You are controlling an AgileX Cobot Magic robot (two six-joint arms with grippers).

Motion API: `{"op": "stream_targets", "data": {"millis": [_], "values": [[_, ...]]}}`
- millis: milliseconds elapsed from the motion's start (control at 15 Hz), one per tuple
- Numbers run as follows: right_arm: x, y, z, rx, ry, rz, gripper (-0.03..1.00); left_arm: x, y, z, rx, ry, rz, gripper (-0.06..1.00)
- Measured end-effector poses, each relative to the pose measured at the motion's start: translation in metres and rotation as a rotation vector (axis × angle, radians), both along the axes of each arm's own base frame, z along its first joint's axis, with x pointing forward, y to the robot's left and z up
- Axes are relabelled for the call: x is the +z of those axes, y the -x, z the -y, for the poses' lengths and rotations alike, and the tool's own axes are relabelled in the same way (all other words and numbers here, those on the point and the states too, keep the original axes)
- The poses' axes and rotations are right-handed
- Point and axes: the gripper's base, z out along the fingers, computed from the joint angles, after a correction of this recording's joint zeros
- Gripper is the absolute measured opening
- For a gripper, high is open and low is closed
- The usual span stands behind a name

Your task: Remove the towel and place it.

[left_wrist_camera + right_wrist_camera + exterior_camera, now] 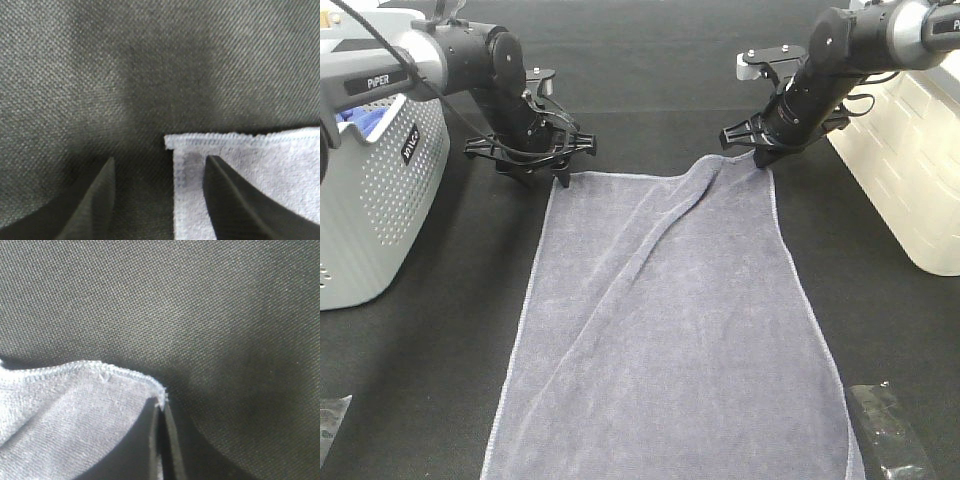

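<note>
The grey-lavender towel lies spread flat on the black table cloth, running from the far middle to the near edge, with a long fold toward its far right corner. My left gripper sits at the towel's far left corner. In the left wrist view its fingers stand apart, so the left gripper is open; the towel corner lies flat between them and runs under one finger. My right gripper is shut on the far right corner, pinching the hem of the towel between the closed tips of the right gripper.
A grey perforated basket holding a bright blue cloth stands at the left. A white basket stands at the right. Clear plastic bags lie at the near right and near left.
</note>
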Motion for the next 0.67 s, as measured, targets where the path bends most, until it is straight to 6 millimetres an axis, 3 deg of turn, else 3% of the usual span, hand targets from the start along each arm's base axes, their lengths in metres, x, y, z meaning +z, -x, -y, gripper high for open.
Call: {"op": "stream_targets", "data": {"millis": [67,267,667], "values": [[0.0,0.0001,0.0,0.0,0.0,-0.001,0.0,-0.0017,-0.0004,-0.0014,0.001,-0.005,-0.001,0.44],[-0.0001,0.0,0.0002,0.002,0.004,0.0,0.0,-0.0018,-0.0024,-0.0085,-0.002,-0.028,0.003,0.05],[0.0003,-0.0005,0.0028,0.024,0.045,0.01,0.0,0.0079,-0.0055,-0.0083,-0.036,-0.032,0.033,0.0]]}}
